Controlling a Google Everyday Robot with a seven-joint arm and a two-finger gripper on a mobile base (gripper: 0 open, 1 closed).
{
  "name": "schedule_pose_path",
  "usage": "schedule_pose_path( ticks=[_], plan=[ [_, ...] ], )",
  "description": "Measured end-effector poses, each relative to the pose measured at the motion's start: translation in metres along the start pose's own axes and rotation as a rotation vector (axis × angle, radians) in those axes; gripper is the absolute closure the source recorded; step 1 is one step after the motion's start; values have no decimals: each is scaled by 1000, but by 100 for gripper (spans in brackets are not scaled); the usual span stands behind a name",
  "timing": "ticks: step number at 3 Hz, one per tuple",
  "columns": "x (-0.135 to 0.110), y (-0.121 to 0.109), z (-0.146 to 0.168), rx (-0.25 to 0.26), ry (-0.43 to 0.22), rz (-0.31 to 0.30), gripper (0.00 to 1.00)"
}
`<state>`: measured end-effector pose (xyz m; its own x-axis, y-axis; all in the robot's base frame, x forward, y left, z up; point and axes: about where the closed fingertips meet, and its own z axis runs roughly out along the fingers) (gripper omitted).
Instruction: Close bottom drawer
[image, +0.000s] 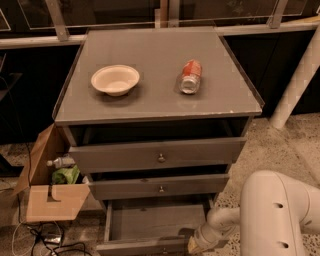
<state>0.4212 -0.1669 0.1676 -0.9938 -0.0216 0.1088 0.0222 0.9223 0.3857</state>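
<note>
The grey cabinet (160, 90) has three drawers, all pulled out by different amounts. The bottom drawer (155, 225) is pulled out the farthest and shows its empty inside; its front panel (142, 247) lies at the lower edge of the view. My gripper (196, 245) is at the drawer's front right corner, at the end of the white arm (280, 215) that reaches in from the lower right. The gripper is mostly visible near the frame edge.
A white bowl (115, 79) and a red can (190, 76) lying on its side rest on the cabinet top. An open cardboard box (50, 192) with a bottle and green items stands left of the cabinet. Cables (45, 242) lie on the floor. A white post (300, 75) rises at right.
</note>
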Motion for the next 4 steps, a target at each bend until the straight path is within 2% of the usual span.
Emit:
schedule_pose_path(
  ticks=[1,4],
  plan=[
    [-11,6,-7,-4,-27,-3,100],
    [-24,13,1,-30,-25,14,100]
  ],
)
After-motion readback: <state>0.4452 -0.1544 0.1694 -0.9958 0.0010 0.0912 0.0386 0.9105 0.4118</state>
